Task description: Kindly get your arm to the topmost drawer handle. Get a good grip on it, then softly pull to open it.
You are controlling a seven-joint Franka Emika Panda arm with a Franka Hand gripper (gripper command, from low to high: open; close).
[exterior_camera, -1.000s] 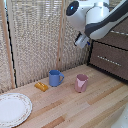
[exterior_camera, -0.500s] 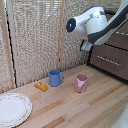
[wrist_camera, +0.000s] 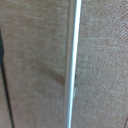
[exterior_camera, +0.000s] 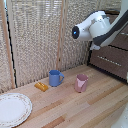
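Note:
My white arm point(exterior_camera: 92, 26) with its dark grey joint reaches in from the exterior view's upper right, in front of a dark brown drawer cabinet point(exterior_camera: 111, 62). The gripper end point(exterior_camera: 95, 47) shows only as a small white piece under the arm, close to the cabinet's upper front; its fingers are hidden. A thin metal handle point(exterior_camera: 108, 59) shows on a lower drawer; the topmost drawer is mostly covered by the arm. The wrist view shows a silver bar handle point(wrist_camera: 71, 65) very close, running across a brown drawer front point(wrist_camera: 35, 60). A dark fingertip appears at the left edge there.
On the wooden table point(exterior_camera: 70, 107) stand a blue mug point(exterior_camera: 55, 78) and a pink cup point(exterior_camera: 81, 83). A small orange block point(exterior_camera: 41, 86) lies near the woven screen wall point(exterior_camera: 35, 40). A white plate point(exterior_camera: 12, 109) sits at the exterior view's lower left.
The arm has moved its gripper toward the exterior view's right, at about the same height. The objects on the table have not moved.

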